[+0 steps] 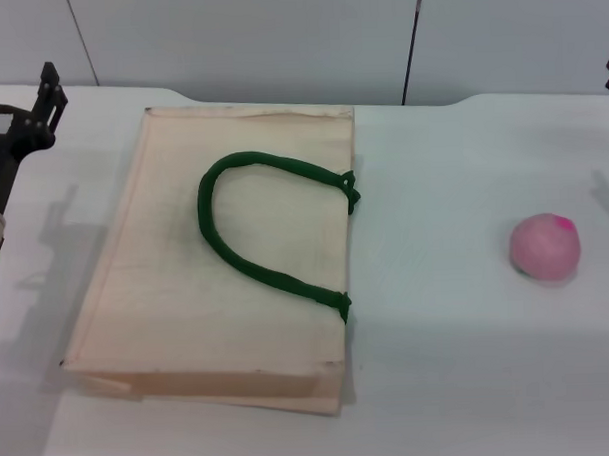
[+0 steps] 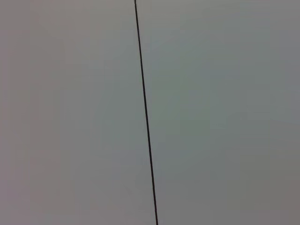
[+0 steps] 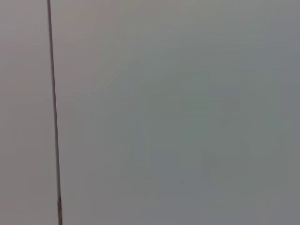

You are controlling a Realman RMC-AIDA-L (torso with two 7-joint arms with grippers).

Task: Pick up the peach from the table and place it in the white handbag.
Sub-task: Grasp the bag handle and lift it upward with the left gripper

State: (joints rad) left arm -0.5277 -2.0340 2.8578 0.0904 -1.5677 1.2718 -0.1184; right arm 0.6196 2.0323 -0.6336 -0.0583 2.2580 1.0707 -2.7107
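peach (image 1: 545, 247) pink, magenta spot | white handbag (image 1: 176, 282) cream, green handles

Left gripper (image 1: 18, 98): black w/ white body, green light; right: black sliver.

No readable text, label, brand or number anywhere: none on the white handbag (image 1: 186, 282), none on the peach (image 1: 545, 247), none on the table (image 1: 453, 183); possibly small marks too faint to read.

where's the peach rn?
Head view: the peach sits on the white table on the robot's right side, apart from the white handbag lying flat to its left, on the side where the bag's green handle attaches.
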